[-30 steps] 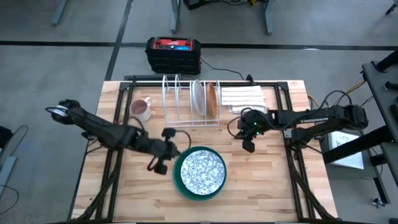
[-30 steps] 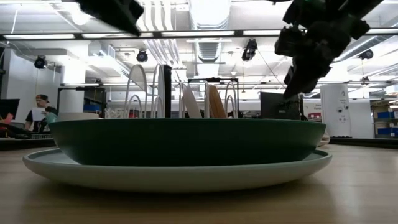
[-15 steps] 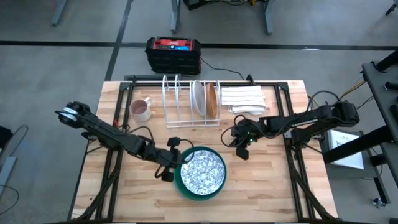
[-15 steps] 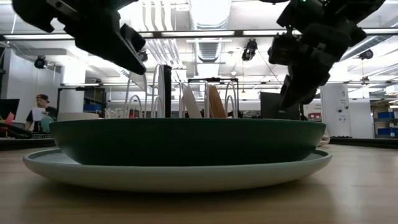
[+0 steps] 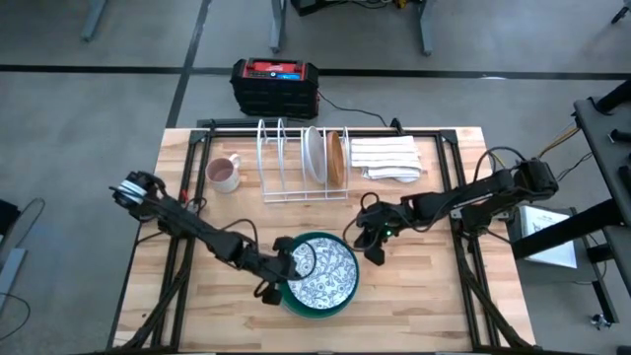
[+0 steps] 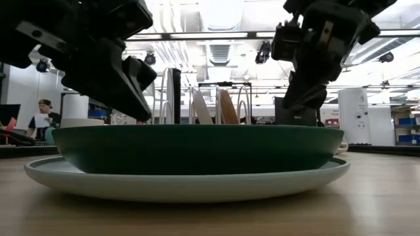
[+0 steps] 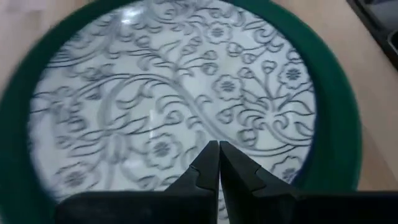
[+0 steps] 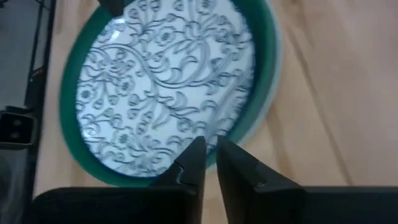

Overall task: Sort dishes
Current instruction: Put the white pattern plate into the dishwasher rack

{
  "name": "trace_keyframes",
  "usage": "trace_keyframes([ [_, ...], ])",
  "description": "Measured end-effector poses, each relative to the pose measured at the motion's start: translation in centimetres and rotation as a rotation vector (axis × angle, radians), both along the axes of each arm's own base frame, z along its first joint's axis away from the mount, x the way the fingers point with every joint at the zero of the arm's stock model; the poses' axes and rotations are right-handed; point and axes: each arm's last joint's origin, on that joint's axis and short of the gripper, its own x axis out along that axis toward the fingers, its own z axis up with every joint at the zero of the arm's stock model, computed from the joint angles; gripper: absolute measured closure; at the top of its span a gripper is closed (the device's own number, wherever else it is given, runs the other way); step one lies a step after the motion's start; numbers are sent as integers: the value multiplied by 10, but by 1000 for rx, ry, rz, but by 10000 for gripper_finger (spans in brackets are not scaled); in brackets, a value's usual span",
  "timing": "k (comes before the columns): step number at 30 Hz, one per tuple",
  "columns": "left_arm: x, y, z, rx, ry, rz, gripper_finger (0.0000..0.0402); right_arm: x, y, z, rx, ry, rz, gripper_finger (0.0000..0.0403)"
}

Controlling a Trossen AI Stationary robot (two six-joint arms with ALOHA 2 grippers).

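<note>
Left gripper [image 5: 279, 279], fingers together, and right gripper [image 5: 371, 242], barely parted, flank the stacked grey-patterned round plate [image 5: 320, 271], likely to unstack it.

A wooden worktop [image 5: 434, 286] holds a pinkish mug [image 5: 223, 174] beside a white wire dish rack [image 5: 286, 168] and a folded striped cloth [image 5: 385, 158]. A black and red box [image 5: 275, 85] sits on the floor behind.

Grey floor [image 5: 118, 39] surrounds the pale wooden surface [image 5: 434, 306], a black-and-red case [image 5: 275, 85] stands behind it, and ceiling strip lights [image 6: 216, 34] illuminate an open workshop where a person [image 6: 41, 121] sits.
</note>
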Motion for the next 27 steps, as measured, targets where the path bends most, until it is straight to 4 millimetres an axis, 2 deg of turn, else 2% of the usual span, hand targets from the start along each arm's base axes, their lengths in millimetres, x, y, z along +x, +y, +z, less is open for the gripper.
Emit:
trace_keyframes([
  [8,4,-9,-23,-22,55,-2,402,17,15,-3,34,36,0,306],
  [19,9,-13,-40,-44,58,33,402,40,19,-12,-14,111,33,216],
  [27,9,-15,-54,-14,70,76,402,51,21,-16,-34,151,48,167],
])
